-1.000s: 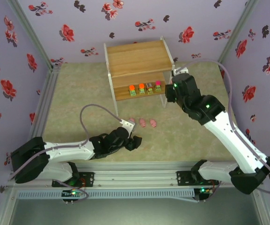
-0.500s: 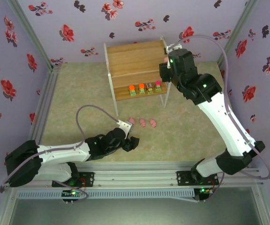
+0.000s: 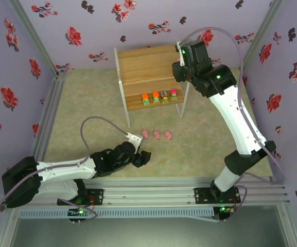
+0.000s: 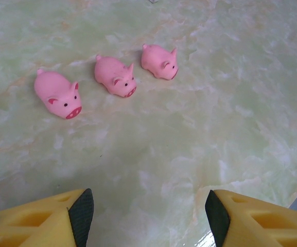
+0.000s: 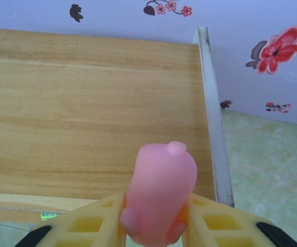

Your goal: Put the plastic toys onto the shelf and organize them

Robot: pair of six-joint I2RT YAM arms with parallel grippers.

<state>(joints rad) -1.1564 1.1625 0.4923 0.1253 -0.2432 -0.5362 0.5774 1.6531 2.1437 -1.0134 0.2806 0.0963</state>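
Note:
The shelf point(image 3: 147, 64) stands at the back, its top wooden board point(image 5: 76, 113) bare. Several small blocks point(image 3: 158, 96) with orange, grey and magenta tops stand in a row on its lower board. My right gripper point(image 3: 179, 68) hangs over the top board's right end, shut on a pink pig point(image 5: 161, 190) that sticks up between its yellow fingers point(image 5: 99, 224). Three more pink pigs point(image 3: 157, 134) lie in a row on the floor. In the left wrist view they are the left pig point(image 4: 58, 94), middle pig point(image 4: 115, 76) and right pig point(image 4: 159, 61). My left gripper point(image 4: 149, 213) is open and low, a short way in front of them.
The shelf's thin white front legs point(image 3: 181, 105) stand just behind the pigs. Floral purple walls point(image 3: 24, 62) enclose the green marbled floor point(image 3: 86, 103). An aluminium rail point(image 3: 153, 182) runs along the near edge. The left arm point(image 3: 66, 167) lies low across the near left floor.
My right arm has risen from beside the shelf's lower tier to the right end of the top board, carrying the pig. The left arm has moved slightly to the left.

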